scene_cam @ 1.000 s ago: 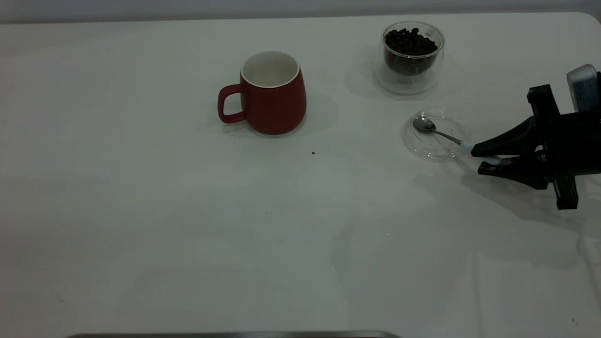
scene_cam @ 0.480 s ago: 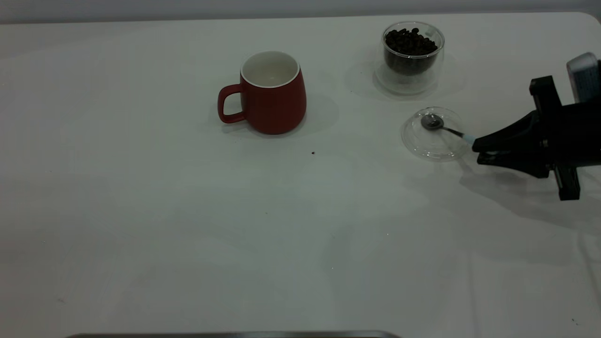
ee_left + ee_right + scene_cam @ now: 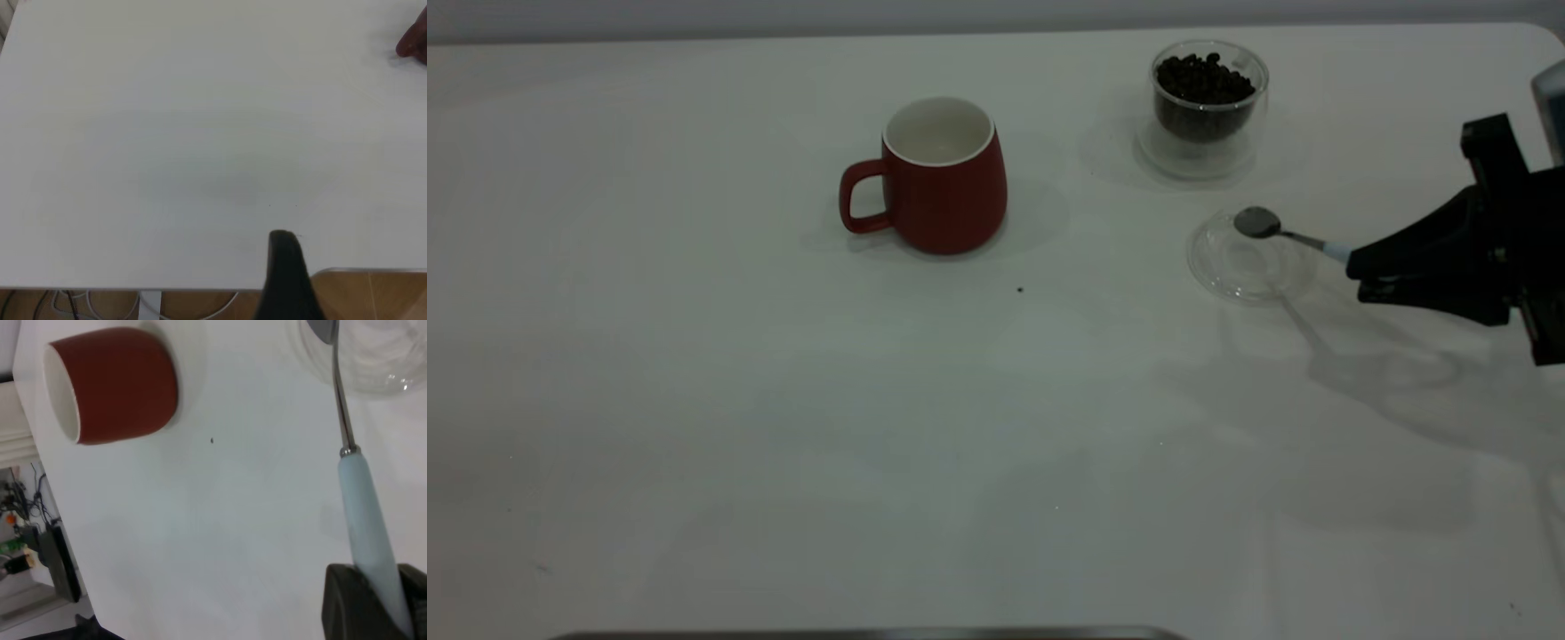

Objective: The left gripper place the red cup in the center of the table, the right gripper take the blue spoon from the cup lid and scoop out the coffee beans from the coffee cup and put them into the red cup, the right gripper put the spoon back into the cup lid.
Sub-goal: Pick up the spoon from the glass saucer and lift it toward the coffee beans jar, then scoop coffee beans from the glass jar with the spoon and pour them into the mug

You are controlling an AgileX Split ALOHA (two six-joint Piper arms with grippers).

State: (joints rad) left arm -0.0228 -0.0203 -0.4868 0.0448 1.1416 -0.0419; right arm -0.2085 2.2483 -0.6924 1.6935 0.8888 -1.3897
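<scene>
The red cup (image 3: 947, 182) stands upright mid-table with its handle to the left; it also shows in the right wrist view (image 3: 113, 383). At the far right stands the coffee cup (image 3: 1208, 116), holding coffee beans (image 3: 1203, 78). In front of it lies the clear cup lid (image 3: 1245, 267). My right gripper (image 3: 1356, 277) is shut on the pale handle of the blue spoon (image 3: 1334, 251), right of the lid. The spoon's metal bowl hangs raised over the lid's far rim. The handle (image 3: 367, 513) runs down between the jaws. My left gripper (image 3: 285, 267) is a dark shape at the table's edge.
A tiny dark speck (image 3: 1020, 289) lies on the white table (image 3: 783, 400) in front of the red cup. A dark strip (image 3: 871, 634) runs along the table's near edge. Cables and equipment (image 3: 40, 547) sit beyond the table's edge in the right wrist view.
The right gripper closed on the spoon's handle, then rose and drew back to the right. The spoon's bowl lifted off the lid's floor toward its far rim.
</scene>
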